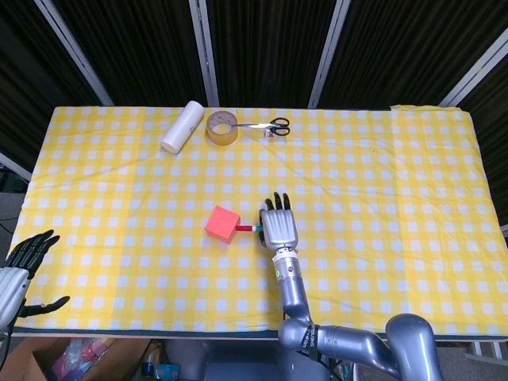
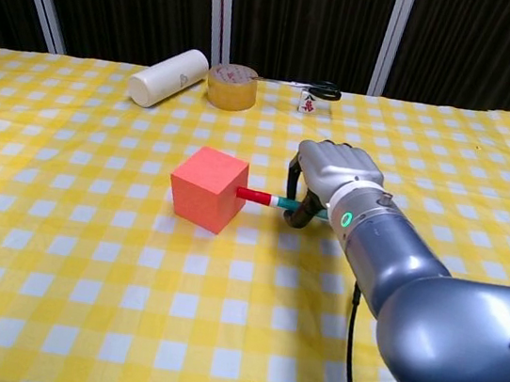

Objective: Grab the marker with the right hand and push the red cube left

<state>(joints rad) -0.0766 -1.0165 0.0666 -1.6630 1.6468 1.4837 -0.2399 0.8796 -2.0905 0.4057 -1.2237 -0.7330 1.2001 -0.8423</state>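
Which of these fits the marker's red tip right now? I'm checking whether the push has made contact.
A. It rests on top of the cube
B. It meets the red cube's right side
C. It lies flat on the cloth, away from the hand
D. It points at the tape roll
B: in the chest view the marker, held by the right hand, reaches the red cube with its red tip against the cube's right face.
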